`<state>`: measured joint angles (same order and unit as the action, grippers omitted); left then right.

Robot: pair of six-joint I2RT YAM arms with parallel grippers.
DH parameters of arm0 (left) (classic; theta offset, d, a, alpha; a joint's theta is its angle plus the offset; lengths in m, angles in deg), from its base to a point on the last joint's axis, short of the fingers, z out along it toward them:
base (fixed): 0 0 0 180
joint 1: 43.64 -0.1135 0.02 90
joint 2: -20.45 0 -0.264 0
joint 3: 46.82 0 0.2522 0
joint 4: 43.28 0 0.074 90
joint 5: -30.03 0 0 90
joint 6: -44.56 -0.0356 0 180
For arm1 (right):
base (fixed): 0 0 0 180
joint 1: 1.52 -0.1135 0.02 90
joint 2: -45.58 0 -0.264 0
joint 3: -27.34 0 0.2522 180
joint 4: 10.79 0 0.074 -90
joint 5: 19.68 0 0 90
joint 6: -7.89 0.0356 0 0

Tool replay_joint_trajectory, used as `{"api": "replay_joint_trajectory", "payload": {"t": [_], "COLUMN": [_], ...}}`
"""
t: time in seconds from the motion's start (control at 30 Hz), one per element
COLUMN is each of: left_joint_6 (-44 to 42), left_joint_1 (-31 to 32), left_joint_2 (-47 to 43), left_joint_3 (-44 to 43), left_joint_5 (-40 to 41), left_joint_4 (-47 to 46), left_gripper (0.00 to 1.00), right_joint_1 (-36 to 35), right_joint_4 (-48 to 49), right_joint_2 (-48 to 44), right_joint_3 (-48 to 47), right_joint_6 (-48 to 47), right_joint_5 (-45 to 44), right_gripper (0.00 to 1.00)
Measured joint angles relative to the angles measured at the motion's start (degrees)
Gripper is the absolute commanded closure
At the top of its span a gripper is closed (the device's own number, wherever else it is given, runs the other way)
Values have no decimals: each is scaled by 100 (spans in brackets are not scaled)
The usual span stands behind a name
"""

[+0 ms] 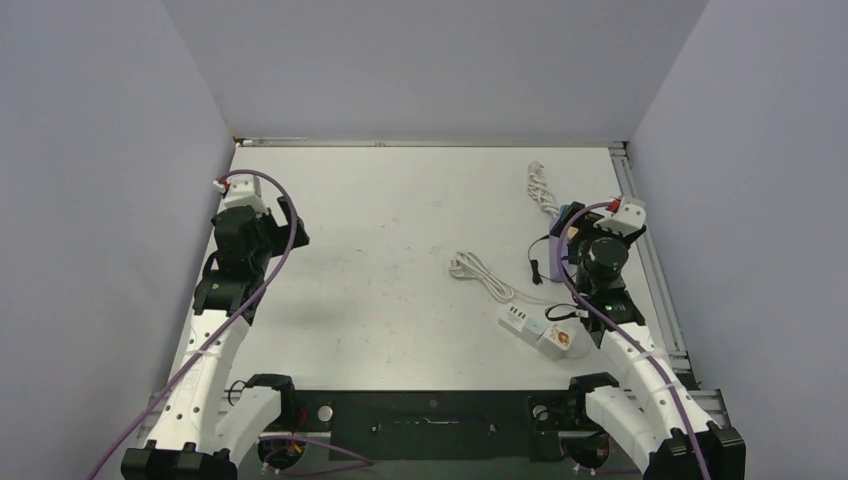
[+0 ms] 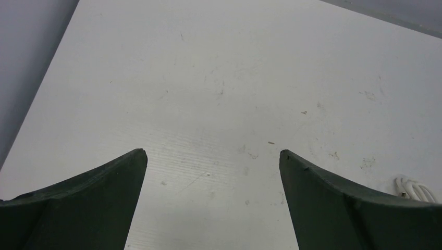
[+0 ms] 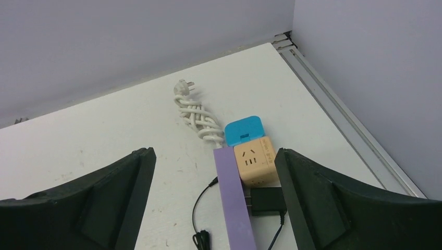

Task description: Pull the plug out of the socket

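A black plug adapter sits with its prongs against the side of a purple socket strip. A tan cube socket with a blue part lies just behind it. My right gripper is open and hovers above them, with the strip, cube and adapter between its fingers and touching none. In the top view the right gripper is at the right side of the table over this cluster. My left gripper is open and empty over bare table, far left in the top view.
A white braided cable with a plug lies behind the blue part. The adapter's thin black cord curls to the left. A white power strip and its white cable lie nearer the arms. A metal rail and the grey walls border the right side.
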<state>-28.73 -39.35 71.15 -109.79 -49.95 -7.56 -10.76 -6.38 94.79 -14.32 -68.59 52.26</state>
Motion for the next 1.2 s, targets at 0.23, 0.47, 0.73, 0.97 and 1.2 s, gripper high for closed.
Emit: {"api": "replay_joint_trajectory", "payload": {"t": [0.23, 0.47, 0.73, 0.97, 1.2], "left_joint_6": [74, 52, -44, -44, -44], "left_joint_1": [2, 2, 2, 2, 4], "left_joint_2": [20, 129, 140, 267, 302], "left_joint_3": [0, 0, 20, 35, 35], "left_joint_5": [-87, -404, -883, -1305, -1508], "left_joint_4": [0, 0, -11, -28, -28], "left_gripper": [4, 4, 4, 4, 4], "right_joint_1": [17, -11, -957, -1679, -1714], "right_joint_4": [-977, -1528, -2166, -2293, -2411], "right_joint_2": [-57, 339, 1637, 2656, 3139], "right_joint_3": [-315, -411, -664, -896, -1244], "right_joint_6": [223, 275, 326, 369, 326], "right_joint_5": [136, 1202, 1917, 2081, 2061], "right_gripper": [10, 8, 8, 22, 32]}}
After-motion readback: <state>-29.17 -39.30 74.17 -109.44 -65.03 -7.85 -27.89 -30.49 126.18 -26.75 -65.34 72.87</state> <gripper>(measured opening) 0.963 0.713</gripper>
